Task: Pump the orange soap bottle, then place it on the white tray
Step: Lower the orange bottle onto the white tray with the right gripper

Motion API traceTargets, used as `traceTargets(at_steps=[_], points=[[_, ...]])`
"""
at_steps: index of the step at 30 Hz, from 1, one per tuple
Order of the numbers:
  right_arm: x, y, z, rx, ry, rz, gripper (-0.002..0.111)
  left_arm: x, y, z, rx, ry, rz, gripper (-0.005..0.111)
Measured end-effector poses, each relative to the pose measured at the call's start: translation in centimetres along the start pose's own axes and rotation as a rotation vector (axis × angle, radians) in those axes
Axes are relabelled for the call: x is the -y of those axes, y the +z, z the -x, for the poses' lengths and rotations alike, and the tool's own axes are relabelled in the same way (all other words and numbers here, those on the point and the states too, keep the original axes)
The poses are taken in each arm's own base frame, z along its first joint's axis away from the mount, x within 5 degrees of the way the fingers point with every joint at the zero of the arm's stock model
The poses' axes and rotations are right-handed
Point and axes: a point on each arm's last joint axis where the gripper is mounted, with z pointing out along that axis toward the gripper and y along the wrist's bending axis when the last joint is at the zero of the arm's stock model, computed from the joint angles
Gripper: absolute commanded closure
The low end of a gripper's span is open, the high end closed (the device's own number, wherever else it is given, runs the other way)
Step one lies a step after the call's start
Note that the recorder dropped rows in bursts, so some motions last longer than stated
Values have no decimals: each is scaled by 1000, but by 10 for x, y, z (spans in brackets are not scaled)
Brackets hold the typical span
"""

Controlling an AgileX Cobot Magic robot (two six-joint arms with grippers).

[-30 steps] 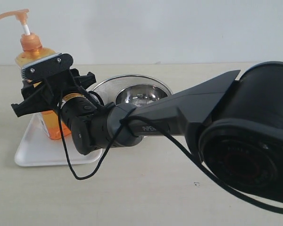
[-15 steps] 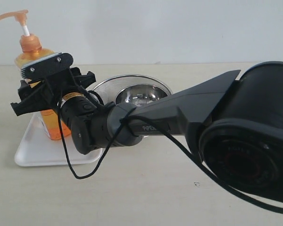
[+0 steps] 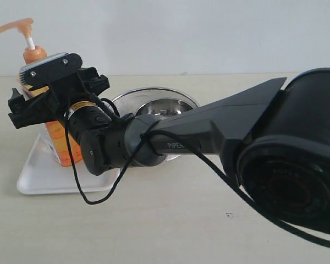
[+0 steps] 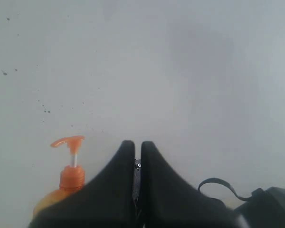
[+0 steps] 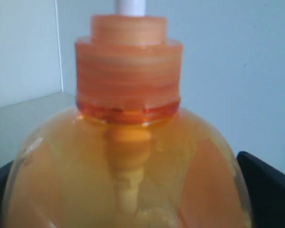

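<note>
right hand (image 3: 36, 94) straddles orange soap bottle (image 3: 58, 146) standing on white tray (image 3: 47, 184), clamp unclear; open wide, retreat level to avoid tipping; left hand (image 4: 137, 148) fingers together.

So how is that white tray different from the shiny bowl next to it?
The white tray is flat, rectangular and matte, with a low rim. The bowl is round, deep and mirror-shiny metal. The tray carries the orange soap bottle, while the bowl is partly hidden behind the robot arm. Both sit on the same pale table.
</note>
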Motion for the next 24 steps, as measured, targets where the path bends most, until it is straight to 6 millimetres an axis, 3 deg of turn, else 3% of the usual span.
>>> traceTargets(at_steps=[4, 7, 15, 24], points=[[1, 0, 0, -21, 26, -11, 12, 0, 0, 0, 0, 0, 0, 102], [0, -1, 2, -48, 31, -2, 25, 0, 0, 0, 0, 0, 0, 102], [1, -6, 30, -106, 10, 14, 47, 0, 0, 0, 0, 0, 0, 102], [0, -10, 40, -158, -13, 39, 47, 0, 0, 0, 0, 0, 0, 102]])
